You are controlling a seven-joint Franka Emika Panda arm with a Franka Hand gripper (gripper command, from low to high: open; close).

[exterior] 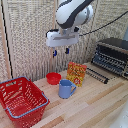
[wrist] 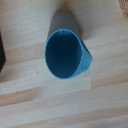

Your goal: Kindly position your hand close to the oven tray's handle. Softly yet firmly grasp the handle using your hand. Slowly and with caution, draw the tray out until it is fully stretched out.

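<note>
- Exterior view: the hand [exterior: 60,51] hangs in the air above the wooden counter [exterior: 95,107], at the end of the bulky white arm [exterior: 73,13].
- Its two short dark-blue fingers [exterior: 54,52] point down with a clear gap between them; the jaws stand apart and hold nothing, touching nothing.
- Directly beneath the hand, well below it, a blue mug [exterior: 65,89] stands upright on the counter, its handle toward the exterior view's right.
- A small red bowl [exterior: 53,78] sits just beside the mug, toward the back wall.
- A colourful orange-and-red packet [exterior: 76,73] stands upright just behind the mug, on the exterior view's right of the bowl.
- A red plastic basket [exterior: 22,100] takes up the counter's near corner on the exterior view's left.
- The black-and-silver toaster oven [exterior: 111,55] stands at the exterior view's right, well apart from the hand.
- Its door [exterior: 96,75] lies folded down toward the counter, the long dark bar at its front edge.
- The oven tray [exterior: 107,63] shows as thin parallel bars in the oven's mouth; how far out it sits is not clear.
- Wrist view: the camera looks straight down into the blue mug [wrist: 64,54], its round opening filling the middle, with wooden planks around it.
- One dark fingertip shows at this view's left edge.
</note>
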